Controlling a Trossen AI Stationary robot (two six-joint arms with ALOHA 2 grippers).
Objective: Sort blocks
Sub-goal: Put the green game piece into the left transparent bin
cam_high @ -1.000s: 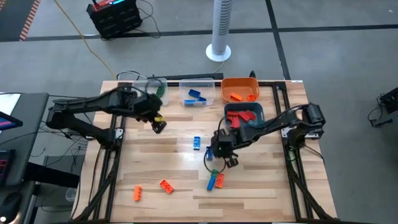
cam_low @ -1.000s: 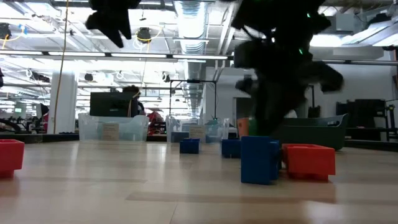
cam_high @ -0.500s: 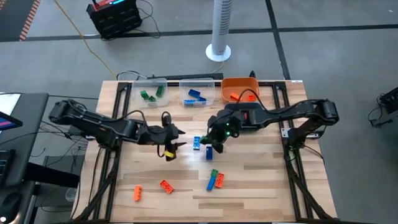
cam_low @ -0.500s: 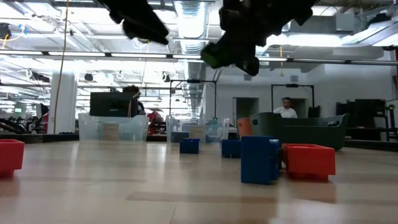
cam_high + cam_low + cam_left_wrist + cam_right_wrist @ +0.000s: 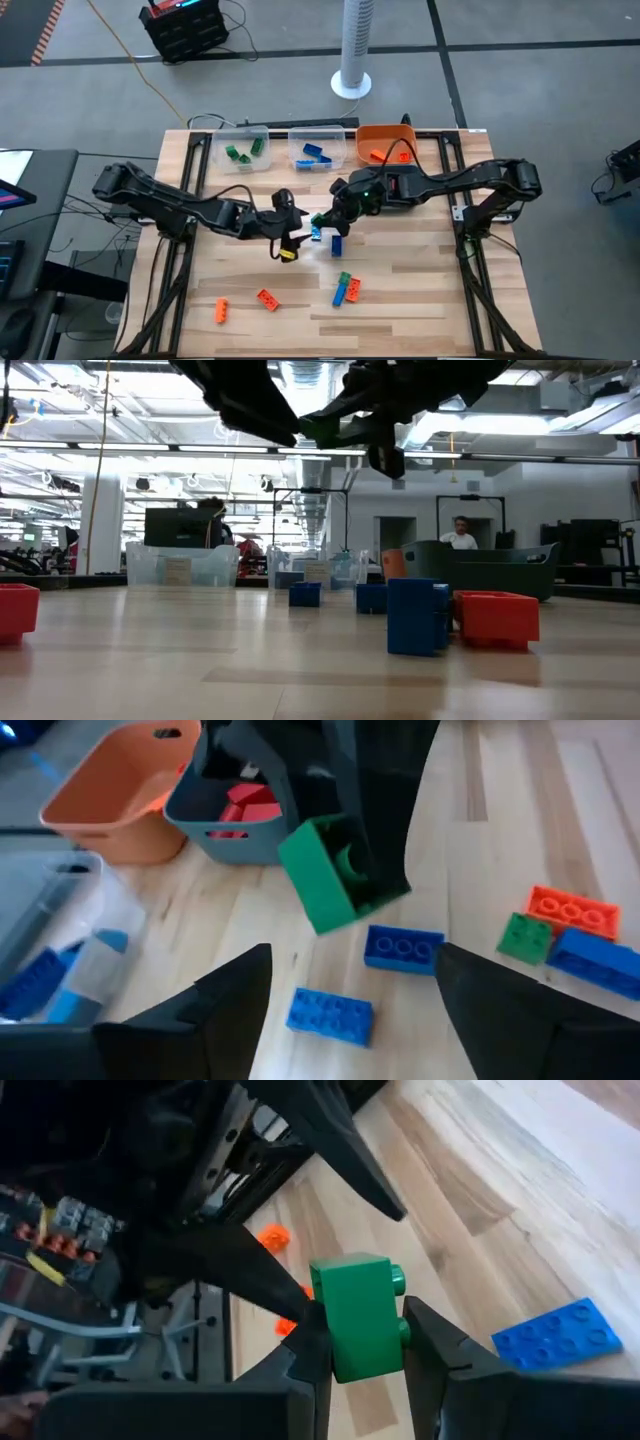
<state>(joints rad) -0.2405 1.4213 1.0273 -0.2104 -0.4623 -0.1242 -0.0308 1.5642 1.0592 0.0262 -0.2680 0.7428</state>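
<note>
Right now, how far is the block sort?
Partly done: green, blue, orange and red blocks already lie in the bins. In hand: the right hand grips a green block above the table, the open left hand facing it. Left: seven loose blocks on the table.

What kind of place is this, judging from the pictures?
Probably a robotics lab or workshop hall: a wooden worktable on a concrete floor, exposed ceiling ducts and strip lights, and a person among desks behind.
</note>
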